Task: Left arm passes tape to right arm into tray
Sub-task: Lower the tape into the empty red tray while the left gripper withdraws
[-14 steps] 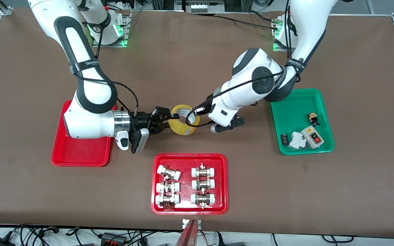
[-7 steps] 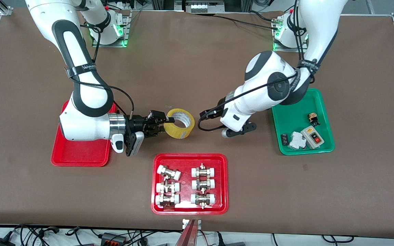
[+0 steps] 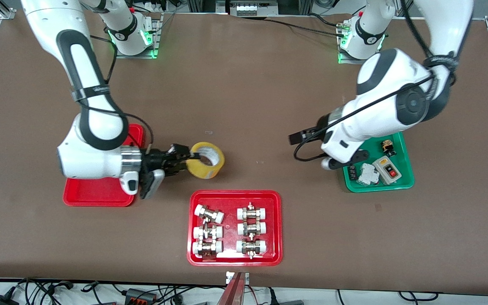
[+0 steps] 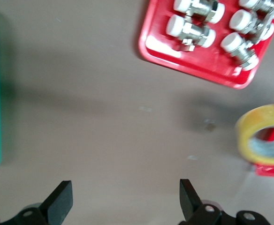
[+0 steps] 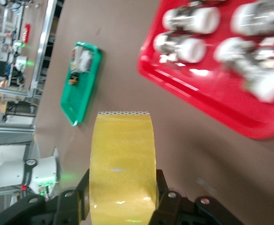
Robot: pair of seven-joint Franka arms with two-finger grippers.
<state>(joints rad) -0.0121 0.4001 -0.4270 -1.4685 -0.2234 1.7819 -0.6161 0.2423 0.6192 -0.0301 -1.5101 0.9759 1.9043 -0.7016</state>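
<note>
Tape: the yellow roll of tape [image 3: 205, 160] is off the table, held in the air by the right gripper [image 3: 183, 157], over bare table between the plain red tray and the tray of fittings. In the right wrist view the tape [image 5: 123, 161] stands on edge between the two fingers.

Right gripper: its fingers [image 5: 161, 194] are pressed against the two flat sides of the roll, clamping it. The right arm reaches in from the right arm's end of the table, its wrist over the corner of the plain red tray.

Tray: the plain red tray [image 3: 95, 194] lies on the table toward the right arm's end, partly covered by the right arm; the part that shows holds nothing.

Left gripper: the left gripper [image 3: 299, 137] is in the air over bare table, just beside the green tray [image 3: 400, 181]. In the left wrist view its fingers [image 4: 62, 201] stand wide apart with nothing between them.

Fittings tray: a second red tray [image 3: 235, 258] of metal-and-white pipe fittings [image 3: 250, 229] lies nearer to the front camera than the tape.

Green tray: toward the left arm's end of the table, it holds a grey switch box [image 3: 387, 169] and small white parts [image 3: 367, 173].
</note>
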